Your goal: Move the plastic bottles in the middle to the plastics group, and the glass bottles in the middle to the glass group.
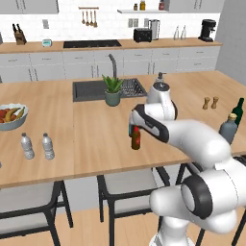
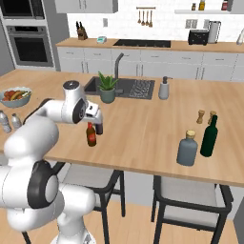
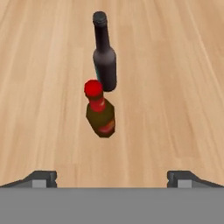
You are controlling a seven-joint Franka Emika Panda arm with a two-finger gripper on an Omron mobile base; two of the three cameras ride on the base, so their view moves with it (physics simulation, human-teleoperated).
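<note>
Two dark bottles [image 3: 101, 78] stand half-hidden behind the arm.

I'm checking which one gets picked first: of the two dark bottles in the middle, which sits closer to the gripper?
The brown bottle with the red cap: in the hand view it stands nearer the fingertips than the near-black bottle.

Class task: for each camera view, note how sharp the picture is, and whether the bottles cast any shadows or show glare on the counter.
Hand view: even, flat light; the brown bottle and black bottle look soft-edged and cast no clear shadow on the counter, no glare. Left base view: slightly blurred, coarse rendering, faint shading by the plastic bottles. Right base view: equally soft; the green wine bottle shows only a dull sheen.
</note>
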